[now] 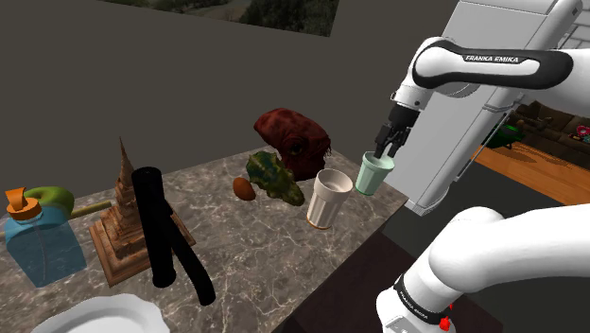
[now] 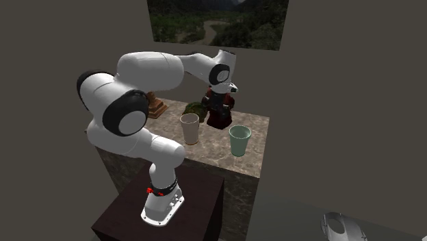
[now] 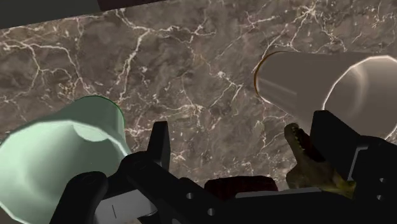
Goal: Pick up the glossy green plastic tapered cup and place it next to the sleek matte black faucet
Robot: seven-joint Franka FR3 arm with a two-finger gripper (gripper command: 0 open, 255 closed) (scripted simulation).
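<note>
Marble counter (image 1: 248,248) bears the green cup (image 1: 373,175) just beside the end effector (image 1: 388,148), fingers apart.

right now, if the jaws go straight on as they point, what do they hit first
Probably bare counter, between the green cup and the beige cup. The green cup sits close beside the jaws, so a graze is possible.

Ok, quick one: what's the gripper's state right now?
Gripper: open, holding nothing; the pale green cup stands beside it, not between the jaws.
</note>
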